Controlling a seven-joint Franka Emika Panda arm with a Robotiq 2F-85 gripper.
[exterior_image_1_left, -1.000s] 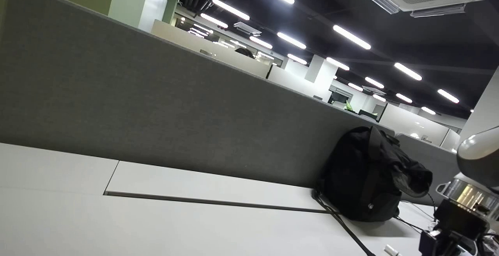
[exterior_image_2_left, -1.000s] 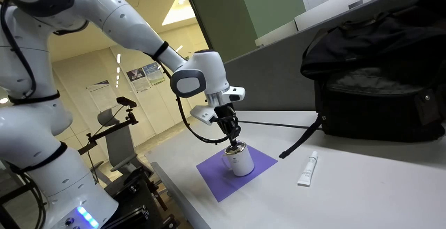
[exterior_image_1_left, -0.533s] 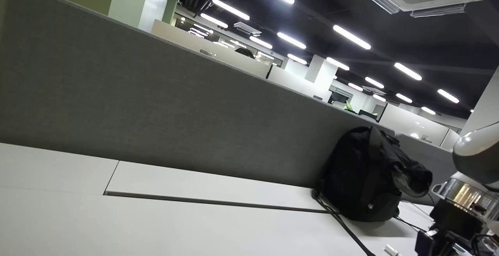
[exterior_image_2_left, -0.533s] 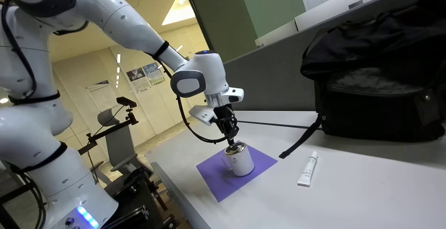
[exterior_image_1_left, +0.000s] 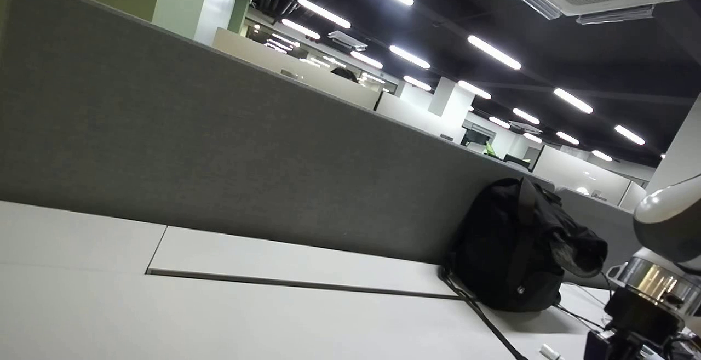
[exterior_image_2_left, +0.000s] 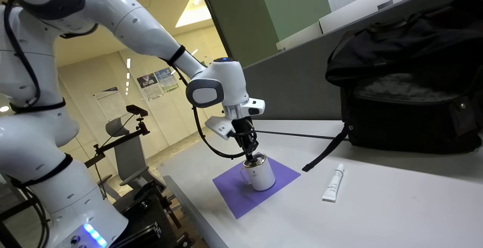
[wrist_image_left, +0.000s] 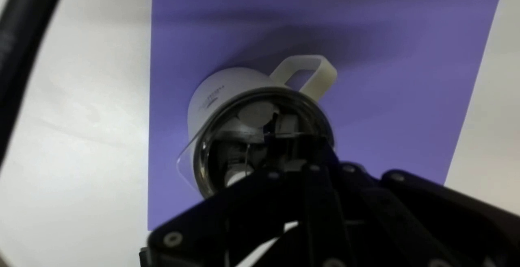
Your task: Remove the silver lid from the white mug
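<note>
The white mug (exterior_image_2_left: 260, 176) stands upright on a purple sheet (exterior_image_2_left: 236, 202), its handle towards the robot's side. It also shows in the wrist view (wrist_image_left: 227, 86). The shiny silver lid (exterior_image_2_left: 258, 159) sits on its top; in the wrist view the lid (wrist_image_left: 256, 114) mirrors the arm, and a clear tab sticks out past its left rim. My gripper (exterior_image_2_left: 250, 161) points down at the lid's handle-side edge. In the wrist view the dark fingers (wrist_image_left: 298, 149) look shut together, with nothing seen between them, and cover part of the lid. Whether the tips touch it cannot be told.
A white tube (exterior_image_2_left: 333, 184) lies on the white table to the right of the purple sheet. A large black bag (exterior_image_2_left: 411, 89) stands behind it, its strap (exterior_image_2_left: 326, 153) trailing on the table. The bag also shows in an exterior view (exterior_image_1_left: 509, 250). A grey partition (exterior_image_1_left: 246, 146) borders the table.
My gripper has shifted from over the lid's middle towards its handle-side edge, first rising slightly, then coming down. The mug and lid have not visibly moved.
</note>
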